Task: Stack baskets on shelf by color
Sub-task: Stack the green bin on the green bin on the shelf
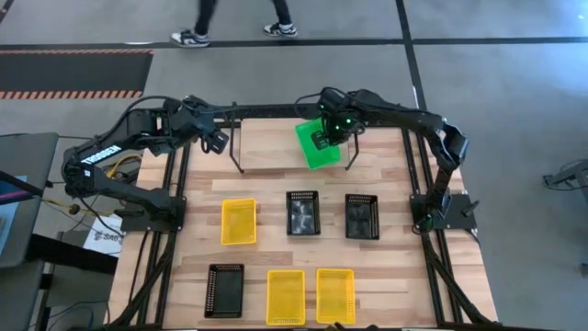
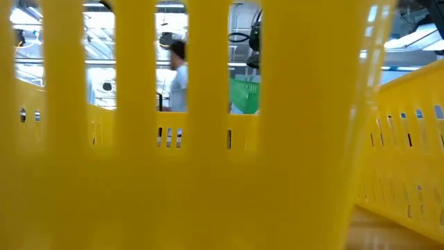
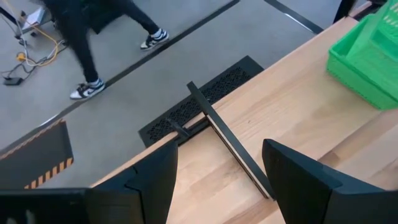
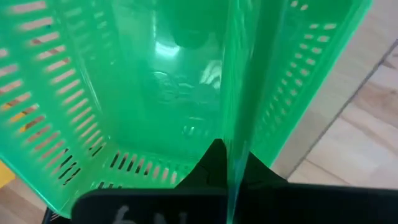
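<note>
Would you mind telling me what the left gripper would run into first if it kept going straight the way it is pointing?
Probably the shelf's black end bar, lying just ahead of the open left gripper on the wood, though depth is uncertain.

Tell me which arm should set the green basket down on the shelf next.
Right. The right gripper is already shut on the green basket's wall, over the shelf. The left gripper is open and empty by the shelf's other end.
</note>
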`<state>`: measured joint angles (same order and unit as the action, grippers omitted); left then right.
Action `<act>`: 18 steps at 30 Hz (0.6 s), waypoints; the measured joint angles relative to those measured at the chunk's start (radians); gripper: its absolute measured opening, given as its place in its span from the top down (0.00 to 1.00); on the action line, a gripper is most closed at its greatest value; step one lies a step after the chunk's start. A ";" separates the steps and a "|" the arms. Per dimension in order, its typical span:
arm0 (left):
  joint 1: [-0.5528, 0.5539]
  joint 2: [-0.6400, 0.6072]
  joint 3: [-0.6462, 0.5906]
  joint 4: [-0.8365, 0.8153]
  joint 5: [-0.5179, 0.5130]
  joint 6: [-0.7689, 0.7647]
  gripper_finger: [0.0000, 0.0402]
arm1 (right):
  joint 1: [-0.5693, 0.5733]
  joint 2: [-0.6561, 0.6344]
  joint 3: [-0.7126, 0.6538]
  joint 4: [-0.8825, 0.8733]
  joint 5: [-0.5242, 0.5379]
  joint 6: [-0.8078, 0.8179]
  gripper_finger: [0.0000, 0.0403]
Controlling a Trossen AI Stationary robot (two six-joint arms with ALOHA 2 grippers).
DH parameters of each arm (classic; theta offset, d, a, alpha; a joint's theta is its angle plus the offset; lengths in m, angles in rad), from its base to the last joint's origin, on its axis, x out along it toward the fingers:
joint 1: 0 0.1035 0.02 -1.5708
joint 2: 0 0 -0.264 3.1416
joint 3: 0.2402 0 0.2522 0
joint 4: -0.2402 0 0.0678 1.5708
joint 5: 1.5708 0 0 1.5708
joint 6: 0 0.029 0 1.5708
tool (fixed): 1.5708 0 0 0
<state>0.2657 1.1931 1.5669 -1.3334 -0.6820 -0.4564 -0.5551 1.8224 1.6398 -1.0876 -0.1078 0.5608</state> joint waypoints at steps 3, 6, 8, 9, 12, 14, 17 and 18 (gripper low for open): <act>0.000 0.000 0.000 0.000 -0.005 0.000 0.44 | -0.007 -0.003 0.000 -0.005 0.006 0.001 0.99; 0.000 0.000 0.000 0.000 -0.005 0.000 0.44 | -0.018 -0.018 0.000 -0.012 0.039 0.016 0.99; 0.000 0.000 0.000 0.000 -0.006 0.000 0.44 | -0.021 -0.032 0.000 -0.012 0.052 0.033 0.99; 0.000 0.000 0.000 0.000 -0.006 0.000 0.44 | -0.023 -0.036 0.000 -0.014 0.054 0.044 0.99; 0.000 0.000 0.000 0.000 -0.006 -0.001 0.44 | -0.022 -0.046 0.000 -0.018 0.059 0.096 0.99; 0.000 0.000 0.000 0.000 -0.007 -0.001 0.44 | -0.013 -0.049 0.000 -0.021 0.060 0.131 0.99; 0.000 0.000 0.000 0.000 -0.006 0.002 0.44 | 0.002 -0.049 0.000 -0.025 0.060 0.166 0.99; 0.000 0.000 0.000 0.000 -0.006 0.005 0.44 | 0.008 -0.049 0.000 -0.025 0.060 0.172 0.99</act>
<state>0.2657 1.1931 1.5669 -1.3334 -0.6884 -0.4518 -0.5475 1.7733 1.6402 -1.1130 -0.0483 0.7324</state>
